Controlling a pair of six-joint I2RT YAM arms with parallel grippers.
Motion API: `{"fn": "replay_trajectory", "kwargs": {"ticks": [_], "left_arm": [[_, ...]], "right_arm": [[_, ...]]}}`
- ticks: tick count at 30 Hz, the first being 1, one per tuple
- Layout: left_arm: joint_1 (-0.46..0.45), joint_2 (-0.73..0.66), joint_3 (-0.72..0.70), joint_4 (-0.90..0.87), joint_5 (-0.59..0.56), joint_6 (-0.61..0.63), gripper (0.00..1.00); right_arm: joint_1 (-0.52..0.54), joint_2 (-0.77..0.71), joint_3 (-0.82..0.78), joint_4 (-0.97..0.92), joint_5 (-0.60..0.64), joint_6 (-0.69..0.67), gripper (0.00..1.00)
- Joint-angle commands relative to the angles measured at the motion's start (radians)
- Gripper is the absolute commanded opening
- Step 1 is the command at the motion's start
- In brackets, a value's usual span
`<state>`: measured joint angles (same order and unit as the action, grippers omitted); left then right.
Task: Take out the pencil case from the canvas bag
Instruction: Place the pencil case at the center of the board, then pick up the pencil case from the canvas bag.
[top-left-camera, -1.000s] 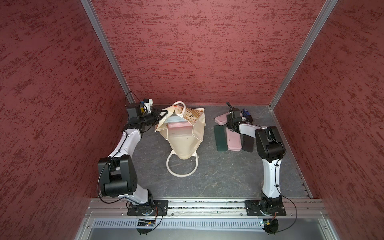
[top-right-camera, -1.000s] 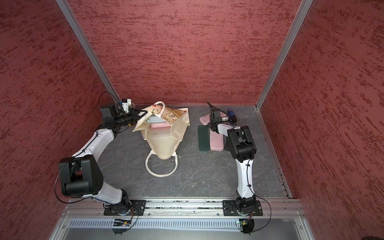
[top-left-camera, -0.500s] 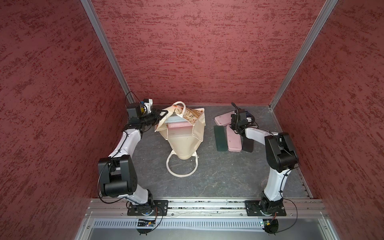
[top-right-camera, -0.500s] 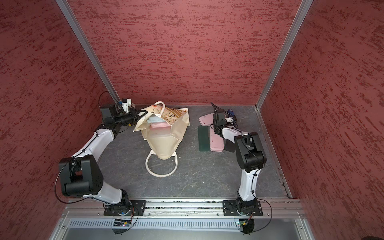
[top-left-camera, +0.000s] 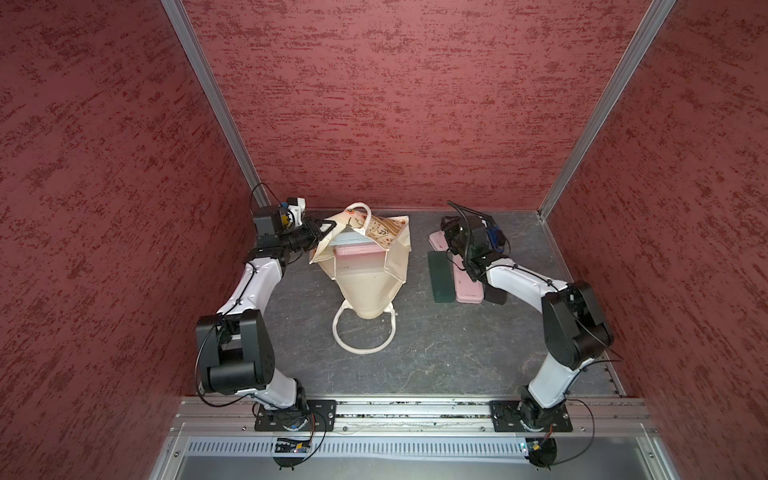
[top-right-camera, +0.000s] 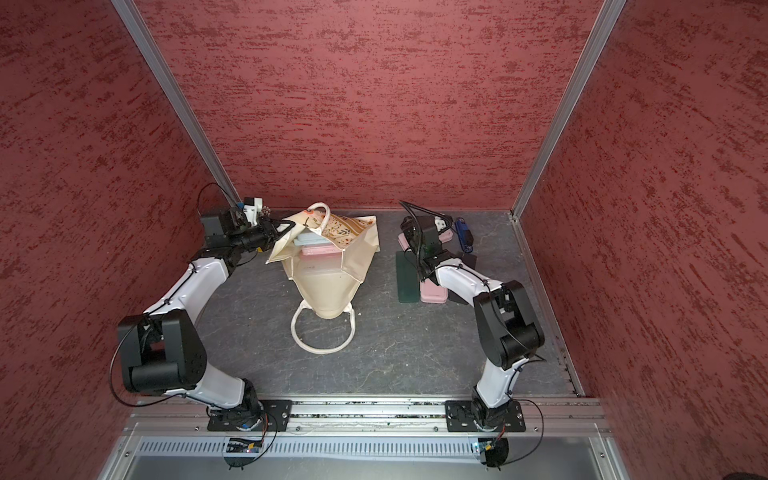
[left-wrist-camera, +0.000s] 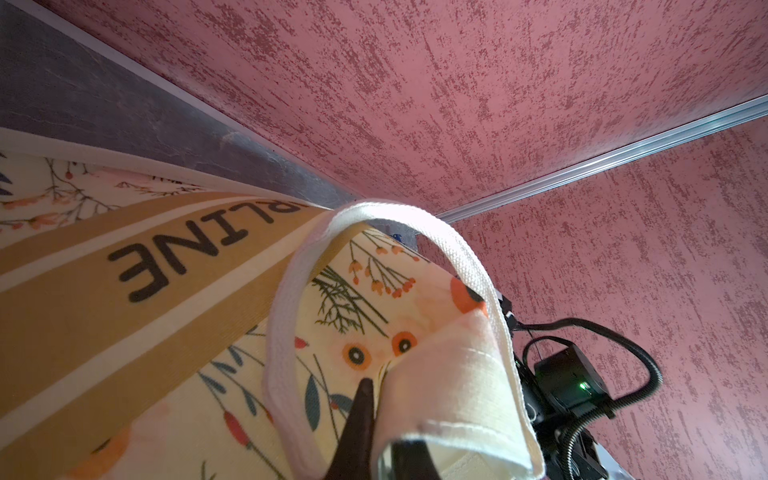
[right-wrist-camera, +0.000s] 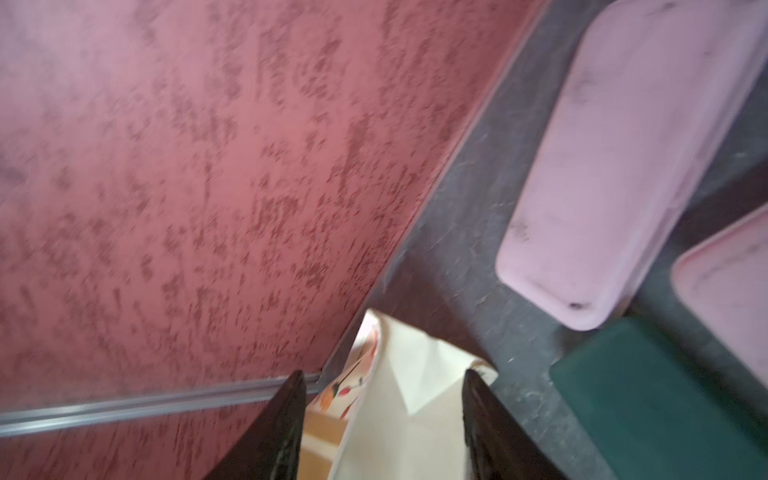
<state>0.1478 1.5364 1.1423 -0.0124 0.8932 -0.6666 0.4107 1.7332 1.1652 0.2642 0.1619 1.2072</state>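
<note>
The cream floral canvas bag (top-left-camera: 365, 282) (top-right-camera: 328, 286) lies on the grey floor, its mouth open upward and toward the front. A pink pencil case (top-left-camera: 357, 250) (top-right-camera: 320, 250) shows in the mouth, with a light-blue one (top-left-camera: 349, 240) behind it. My left gripper (top-left-camera: 328, 226) (top-right-camera: 286, 226) (left-wrist-camera: 384, 415) is shut on the bag's left rim and holds it up. The white handle (left-wrist-camera: 415, 216) arches past the fingers. My right gripper (top-left-camera: 448, 230) (top-right-camera: 409, 230) (right-wrist-camera: 383, 374) stands open and empty to the right of the bag, pointing at it.
To the right of the bag lie a pink case (top-left-camera: 436, 240) (right-wrist-camera: 623, 166) at the back, a green one (top-left-camera: 441, 278) (right-wrist-camera: 665, 395), another pink one (top-left-camera: 469, 289) and a dark one (top-left-camera: 494, 296). The bag's other handle (top-left-camera: 363, 332) loops toward the front. Red walls close three sides.
The right arm's elbow has swung out to the right and toward the front, while its gripper stays by the back pink case. The left arm and the bag have not moved.
</note>
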Motion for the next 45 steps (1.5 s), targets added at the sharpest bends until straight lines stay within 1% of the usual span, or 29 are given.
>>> {"fn": "replay_trajectory", "kwargs": {"ticks": [1,4,7,12,15,16,18,20,22,23,27,30,32,35,40,45], "left_arm": [[0.020,0.001,-0.019,-0.004,-0.020,-0.019,0.03],[0.020,0.002,-0.020,-0.004,-0.020,-0.019,0.03],[0.019,0.003,-0.021,-0.004,-0.020,-0.019,0.03],[0.009,-0.013,-0.020,-0.007,-0.023,-0.013,0.03],[-0.019,-0.021,-0.013,-0.040,-0.051,0.018,0.03],[-0.030,-0.021,-0.005,-0.056,-0.060,0.031,0.03],[-0.050,-0.023,0.014,-0.099,-0.073,0.055,0.03],[-0.064,-0.028,0.033,-0.126,-0.078,0.064,0.03],[-0.073,-0.040,0.048,-0.147,-0.074,0.056,0.03],[-0.079,-0.053,0.051,-0.154,-0.071,0.055,0.03],[-0.099,-0.107,0.058,-0.201,-0.082,0.079,0.03],[-0.112,-0.143,0.076,-0.295,-0.098,0.148,0.03],[-0.122,-0.170,0.053,-0.315,-0.129,0.183,0.03],[-0.129,-0.202,-0.013,-0.292,-0.157,0.214,0.03],[-0.141,-0.206,-0.045,-0.338,-0.167,0.279,0.04],[-0.146,-0.214,-0.068,-0.330,-0.164,0.283,0.04]], "right_arm": [[0.048,-0.066,-0.006,0.121,0.026,-0.212,0.59],[0.096,-0.083,0.009,0.190,0.034,-0.353,0.57],[0.151,-0.078,0.066,0.195,0.012,-0.511,0.58],[0.225,-0.080,0.107,0.221,-0.047,-0.640,0.57],[0.284,-0.107,0.108,0.233,-0.163,-0.808,0.57],[0.312,-0.124,0.102,0.233,-0.174,-0.868,0.57],[0.361,-0.154,0.081,0.226,-0.179,-0.965,0.57],[0.400,-0.186,0.055,0.203,-0.231,-1.055,0.56],[0.438,-0.213,0.051,0.130,-0.286,-1.162,0.56],[0.461,-0.224,0.055,0.077,-0.292,-1.213,0.56],[0.531,-0.243,0.058,-0.093,-0.259,-1.357,0.55],[0.561,-0.253,0.033,-0.170,-0.227,-1.433,0.54],[0.572,-0.255,0.024,-0.211,-0.219,-1.480,0.54],[0.596,-0.247,0.009,-0.249,-0.210,-1.566,0.53],[0.644,-0.188,0.011,-0.296,-0.098,-1.725,0.53],[0.655,-0.103,0.033,-0.319,0.014,-1.843,0.48]]}}
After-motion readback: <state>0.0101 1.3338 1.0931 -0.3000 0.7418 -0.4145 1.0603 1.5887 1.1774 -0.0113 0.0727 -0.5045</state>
